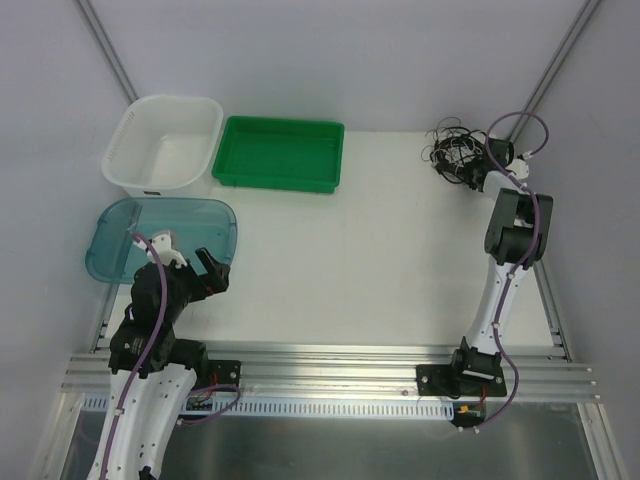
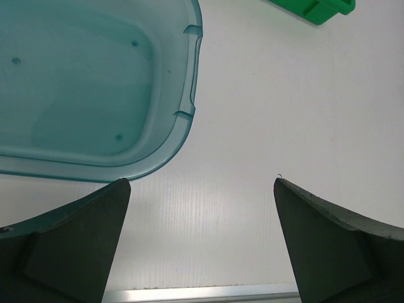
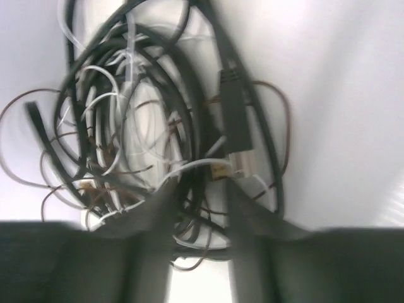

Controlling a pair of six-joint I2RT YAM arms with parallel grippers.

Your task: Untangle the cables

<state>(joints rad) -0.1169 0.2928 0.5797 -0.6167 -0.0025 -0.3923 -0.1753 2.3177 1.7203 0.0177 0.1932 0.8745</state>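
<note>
Top, left-wrist and right-wrist views of a two-arm rig at a white table (image 1: 350, 250). The cables (image 1: 455, 150), a tangled bundle of thin flexible cords, lie at the far right corner of the table, well apart from the three containers on the left. The right arm stretches forward to that corner, so that the right tool (image 1: 488, 156) sits at the right-hand edge of the bundle, touching it or just beside it. In the right-wrist view the cables (image 3: 183, 120) fill the space directly ahead of the right tool (image 3: 201, 218): thicker black cords (image 3: 218, 38) loop over one another, a thin white cord (image 3: 189, 165) winds through them, a hair-thin brownish wire (image 3: 281, 126) arcs around the outside, and a black rectangular plug (image 3: 232, 107) lies among the strands. The two dark fingers (image 3: 148, 233) stand close together with several strands running into the narrow gap between them; the view is blurred, and whether they are clenched on any strand cannot be told. The left tool (image 1: 212, 268) is released, its fingers (image 2: 82, 240) spread wide with only bare table (image 2: 265, 95) between them and nothing held (image 2: 202, 182). It hangs at the near right edge of a translucent teal plastic tub (image 1: 225, 215) (image 2: 183, 126). Behind the tub stand a white perforated plastic basket (image 1: 120, 150) and, just beside it, a shallow green plastic tray (image 1: 278, 122), whose corner (image 2: 315, 9) shows in the left-wrist view.
</note>
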